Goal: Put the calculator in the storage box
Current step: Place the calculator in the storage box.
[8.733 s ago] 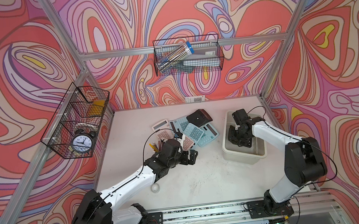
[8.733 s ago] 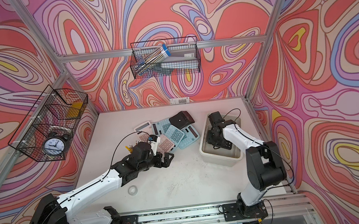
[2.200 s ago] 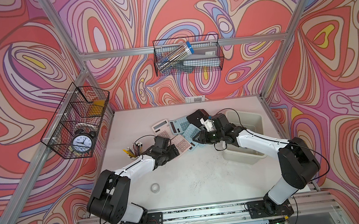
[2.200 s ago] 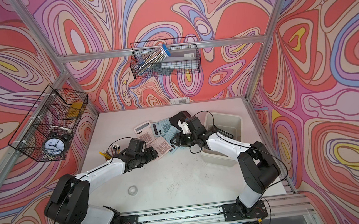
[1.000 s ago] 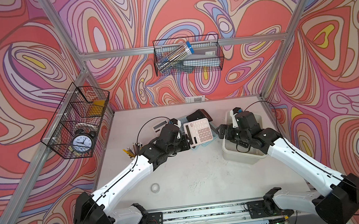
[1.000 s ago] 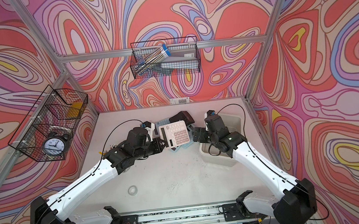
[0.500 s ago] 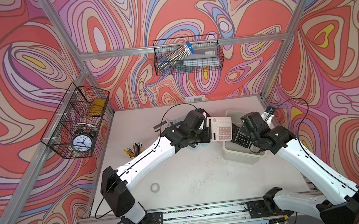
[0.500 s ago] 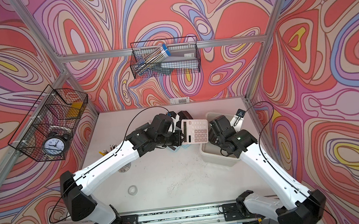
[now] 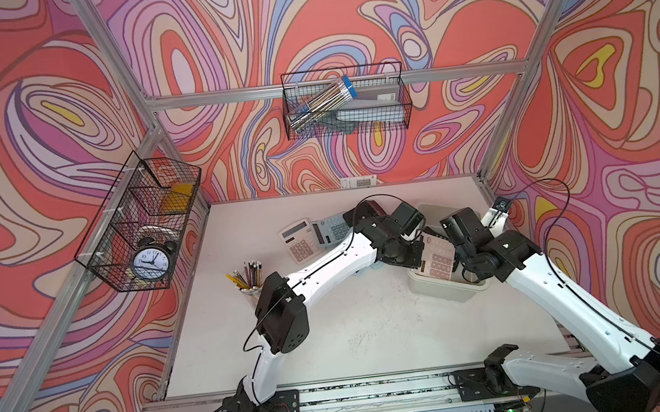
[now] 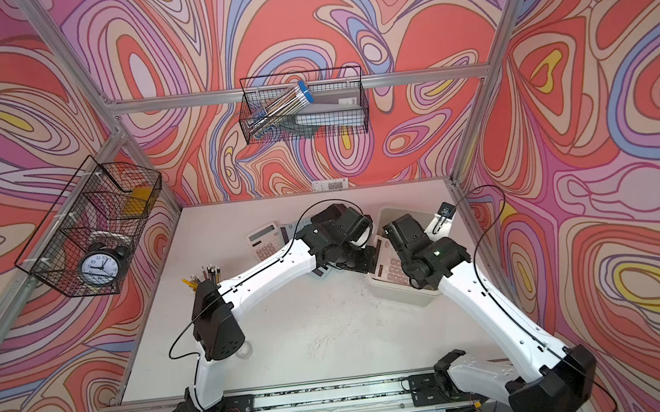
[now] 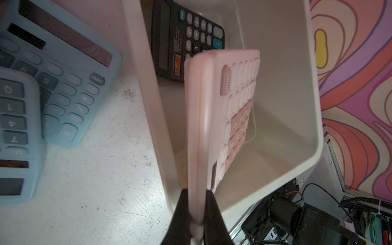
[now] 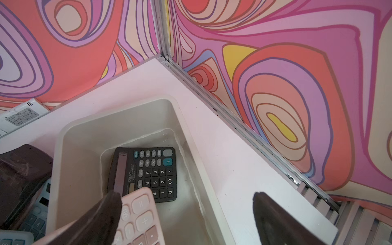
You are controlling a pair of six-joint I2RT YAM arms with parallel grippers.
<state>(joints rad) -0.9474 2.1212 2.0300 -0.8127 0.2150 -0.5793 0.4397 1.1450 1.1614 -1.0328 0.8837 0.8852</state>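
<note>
My left gripper (image 11: 196, 192) is shut on one end of a pink calculator (image 11: 212, 118). It hangs on edge over the opening of the off-white storage box (image 11: 286, 84), close to the wall that faces the pile. In both top views the pink calculator (image 9: 438, 260) (image 10: 388, 263) tilts over the storage box (image 9: 446, 293) at the table's right. A black calculator (image 12: 148, 171) lies flat on the box floor. My right gripper (image 12: 185, 197) stands open above the box, one finger beside the pink calculator's (image 12: 137, 214) keys, nothing between its fingers.
Two blue calculators (image 11: 63, 84) lie overlapping on the table just left of the box, with a white one (image 9: 300, 241) further left. A cup of pencils (image 9: 246, 276) stands mid-left. Black wire baskets (image 9: 344, 101) (image 9: 140, 223) hang on the walls. The right wall is close behind the box.
The left arm has carried the pink calculator rightward from above the pile to over the box, turning it on edge. The right arm has drawn back above the box, now wide open.
</note>
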